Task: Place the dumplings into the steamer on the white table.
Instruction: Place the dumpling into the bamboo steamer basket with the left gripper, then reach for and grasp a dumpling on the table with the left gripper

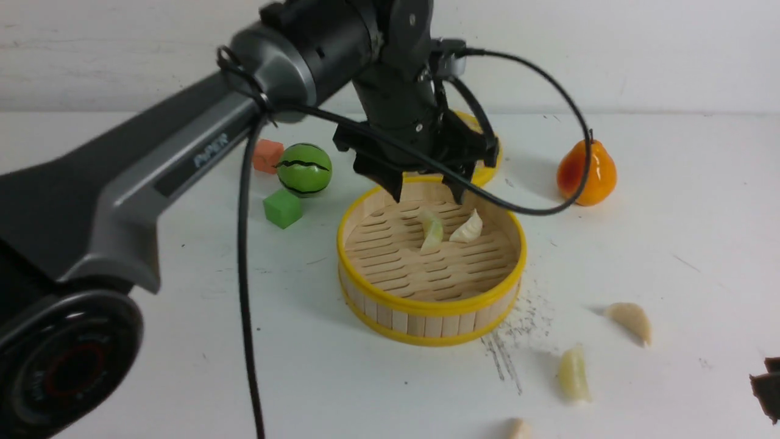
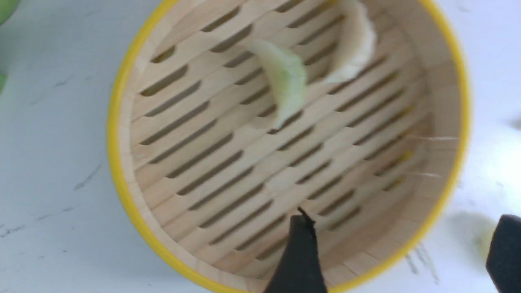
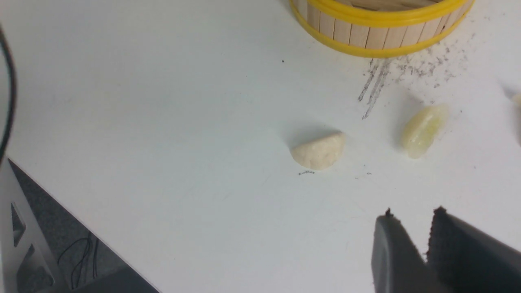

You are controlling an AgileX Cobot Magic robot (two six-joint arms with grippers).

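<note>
Dumplings (image 1: 466,228): small, pale, pleated crescents

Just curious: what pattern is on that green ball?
The green ball carries a jagged black zigzag line, clearest in the front view.

Slatted wooden steamer (image 1: 431,268); scuffed matt white table (image 1: 640,244).

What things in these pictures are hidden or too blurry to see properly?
- The lid, front view: mostly hidden behind the left gripper.
- One dumpling, front view: cut off by the bottom edge.
- Greenish dumpling, left wrist view: blurred, so no pleats show.
- The right gripper, front view: only a dark scrap at the right edge.
</note>
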